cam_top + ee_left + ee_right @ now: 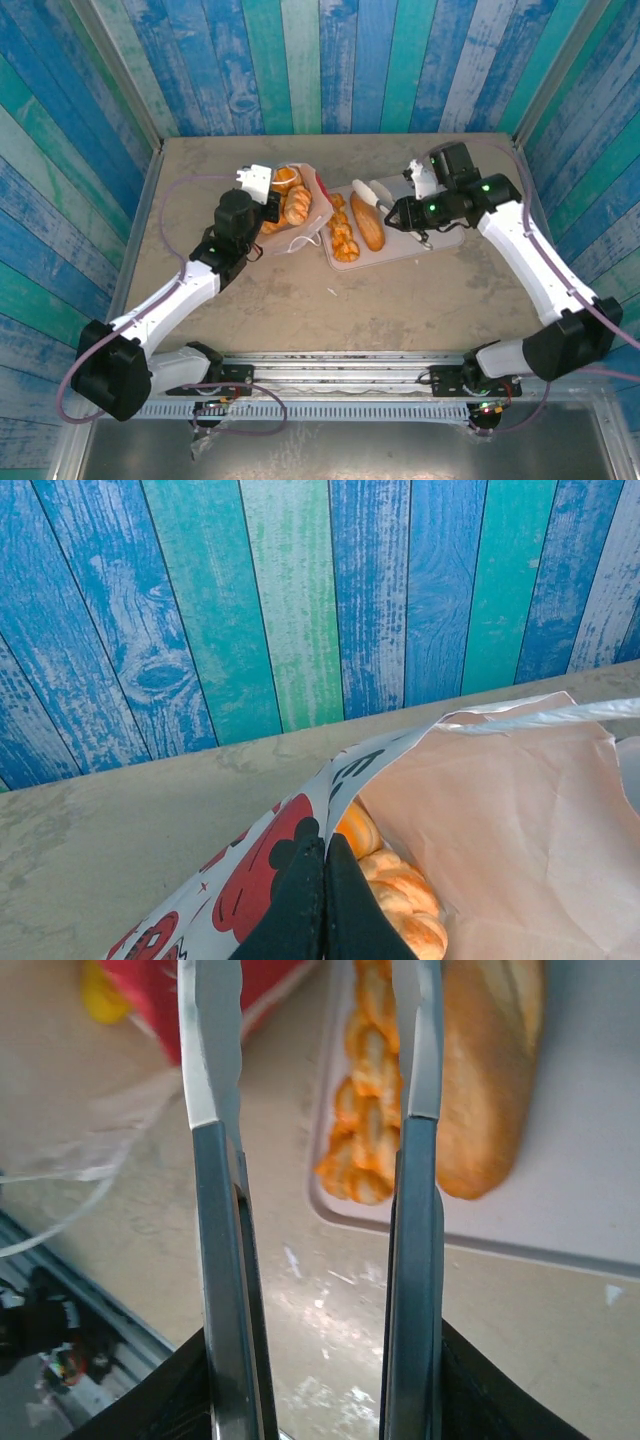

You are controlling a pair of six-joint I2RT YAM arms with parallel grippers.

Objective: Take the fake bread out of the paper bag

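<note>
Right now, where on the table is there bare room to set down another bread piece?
The tray is bare at its right end, beside the loaf. The tabletop is open in front of the tray and along the far wall. It is crowded around the paper bag and the twisted rolls.

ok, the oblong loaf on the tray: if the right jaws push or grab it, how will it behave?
The oblong loaf is rounded and lies flat on the tray, so a sideways push would probably roll or slide it. Its smooth, glossy crust in the right wrist view hints it may slip between the pale tips of the tongs. It probably holds its shape.
</note>
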